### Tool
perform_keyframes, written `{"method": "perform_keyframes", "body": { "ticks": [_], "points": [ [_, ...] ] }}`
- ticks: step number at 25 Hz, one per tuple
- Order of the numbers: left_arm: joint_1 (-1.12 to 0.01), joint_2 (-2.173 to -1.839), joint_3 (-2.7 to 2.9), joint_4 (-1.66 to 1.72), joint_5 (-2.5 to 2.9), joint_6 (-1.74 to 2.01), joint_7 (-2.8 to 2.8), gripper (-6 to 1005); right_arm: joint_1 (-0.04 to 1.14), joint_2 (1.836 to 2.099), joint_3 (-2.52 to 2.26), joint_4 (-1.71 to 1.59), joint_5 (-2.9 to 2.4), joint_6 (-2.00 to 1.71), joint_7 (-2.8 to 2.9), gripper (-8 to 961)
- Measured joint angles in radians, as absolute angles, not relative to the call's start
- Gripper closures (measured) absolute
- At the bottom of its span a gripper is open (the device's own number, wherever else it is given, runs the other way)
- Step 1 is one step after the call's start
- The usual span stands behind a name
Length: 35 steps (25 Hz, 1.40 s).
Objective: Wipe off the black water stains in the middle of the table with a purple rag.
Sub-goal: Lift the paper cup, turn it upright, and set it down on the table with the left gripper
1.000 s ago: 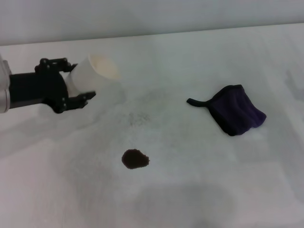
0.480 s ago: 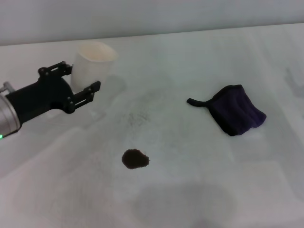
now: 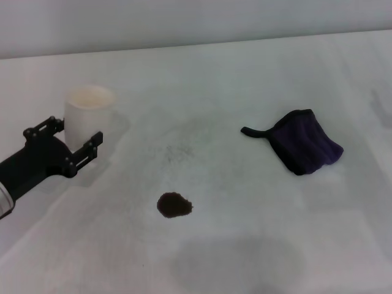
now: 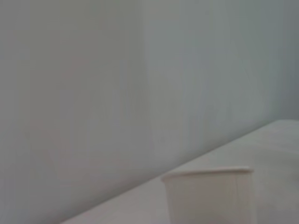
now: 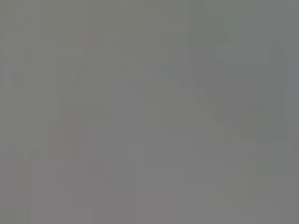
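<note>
White cup seemingly unmarked, left pincer beside

All I can see of my machine is the left gripper: matte black, with two thin jaws built from angular bracket links showing small pivot screws. Behind it is a stout black cylindrical wrist, ending in a silver-grey band.

table: white, faint grey smudges mid-surface. stain: dark brown-black, solid blotch. rag: dark purple, black edging, thin black strap. cup near left edge: white, cream inside. left gripper: black. wall behind: plain pale grey
</note>
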<state>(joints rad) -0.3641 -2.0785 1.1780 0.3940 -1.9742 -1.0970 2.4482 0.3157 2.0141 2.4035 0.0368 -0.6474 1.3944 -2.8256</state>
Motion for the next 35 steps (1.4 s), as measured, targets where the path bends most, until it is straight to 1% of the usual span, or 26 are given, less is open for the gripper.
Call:
{"method": "perform_keyframes", "body": {
  "ticks": [10,31,35],
  "points": [
    [-0.368,-2.079,1.178,0.292,-2.001,-1.075,2.526,372,0.321,2.015,2.398,0.035,-0.669,1.387,-2.826,88],
    [-0.358,-2.086,1.183,0.207,-2.058,-1.041,2.653,366,0.336,2.017,2.393,0.038,-0.669,1.383,-2.818,88],
    [-0.356,-2.086,1.185,0.204,-2.077,-1.037,2.669,288,0.338,2.017,2.39,0.037,-0.669,1.382,-2.819,88]
  ]
}}
